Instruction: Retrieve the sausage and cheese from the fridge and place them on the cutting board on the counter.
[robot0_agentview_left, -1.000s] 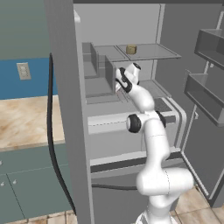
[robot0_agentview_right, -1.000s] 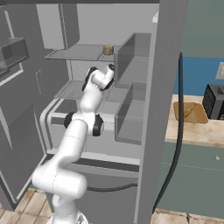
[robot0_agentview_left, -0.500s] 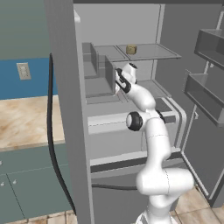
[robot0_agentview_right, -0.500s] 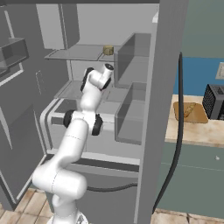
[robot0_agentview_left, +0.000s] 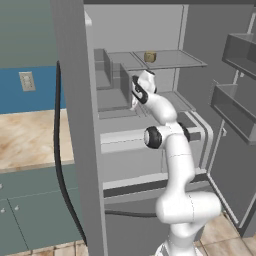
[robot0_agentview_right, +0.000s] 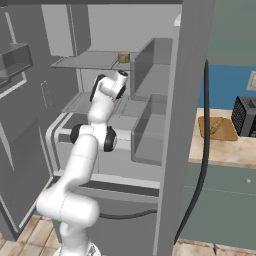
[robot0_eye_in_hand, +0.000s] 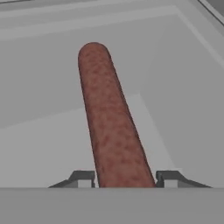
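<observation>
The light is even and flat, fairly bright, with no visible source and no glare on any surface. Inside the fridge (robot0_agentview_left: 150, 75) the grey walls carry only soft tonal steps, and the space below its shelves looks somewhat dimmer. In the hand view a faint paler patch lies on the fridge floor beside the sausage (robot0_eye_in_hand: 111, 127), perhaps a soft shadow edge. All pictures are slightly soft and coarse, without edge distortion.

The arm (robot0_agentview_left: 165, 130) has pushed slightly deeper into the fridge (robot0_agentview_left: 150, 80); apparently little else differs.
</observation>
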